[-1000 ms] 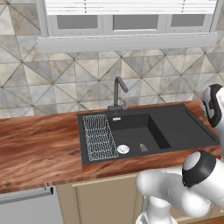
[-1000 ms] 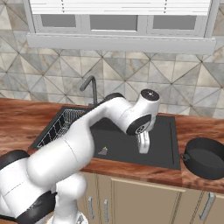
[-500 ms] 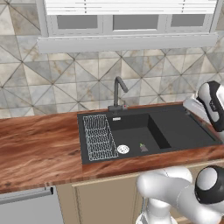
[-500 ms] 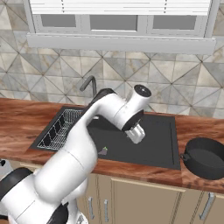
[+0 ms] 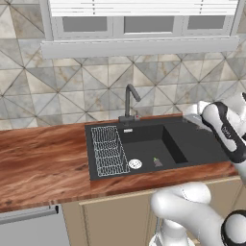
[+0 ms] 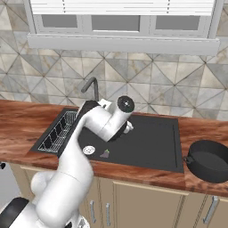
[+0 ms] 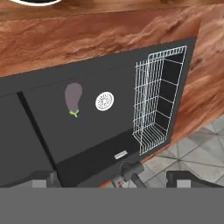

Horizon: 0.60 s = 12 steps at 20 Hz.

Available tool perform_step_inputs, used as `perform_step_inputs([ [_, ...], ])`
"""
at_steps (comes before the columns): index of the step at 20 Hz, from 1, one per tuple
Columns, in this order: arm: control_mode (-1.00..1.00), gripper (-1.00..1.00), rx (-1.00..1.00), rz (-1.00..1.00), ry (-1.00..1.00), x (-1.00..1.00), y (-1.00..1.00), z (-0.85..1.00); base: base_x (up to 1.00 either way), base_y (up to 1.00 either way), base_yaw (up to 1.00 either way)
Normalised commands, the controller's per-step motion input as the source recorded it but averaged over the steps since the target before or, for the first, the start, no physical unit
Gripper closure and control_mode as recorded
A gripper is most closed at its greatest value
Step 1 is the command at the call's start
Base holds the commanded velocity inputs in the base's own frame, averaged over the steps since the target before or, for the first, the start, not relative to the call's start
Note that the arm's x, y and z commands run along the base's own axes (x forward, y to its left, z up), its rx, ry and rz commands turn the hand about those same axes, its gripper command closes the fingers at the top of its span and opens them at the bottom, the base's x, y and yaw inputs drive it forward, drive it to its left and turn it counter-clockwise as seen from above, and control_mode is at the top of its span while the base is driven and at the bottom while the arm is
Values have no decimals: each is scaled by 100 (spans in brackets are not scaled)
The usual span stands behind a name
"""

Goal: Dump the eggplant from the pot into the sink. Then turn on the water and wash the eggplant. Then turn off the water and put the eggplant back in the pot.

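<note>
Standing right of sink [image 6: 151, 147]: pot [image 6: 209, 160]

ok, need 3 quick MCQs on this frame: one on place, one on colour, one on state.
1. Where does the small dark purple eggplant lie?
A. in the round black pot
B. in the matte black sink basin, beside the white round drain
C. on the wooden counter

2. What colour is the wire rack?
A. white
B. red
C. blue

3. How is the angular dark grey faucet?
A. running
B. no stream showing

Answers: 1 B, it lies on the sink floor near the drain; 2 A, white wires; 3 B, no blue stream below the spout.
</note>
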Motion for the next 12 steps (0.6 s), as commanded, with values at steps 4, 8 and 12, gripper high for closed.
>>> perform_step_inputs([
  [4,-100,-100,-14,24,-19,78,40,0,0,0,0],
  [8,-100,-100,-6,26,2,96,15,0,0,0,0],
  [12,-100,-100,-1,26,9,94,7,0,0,0,0],
])
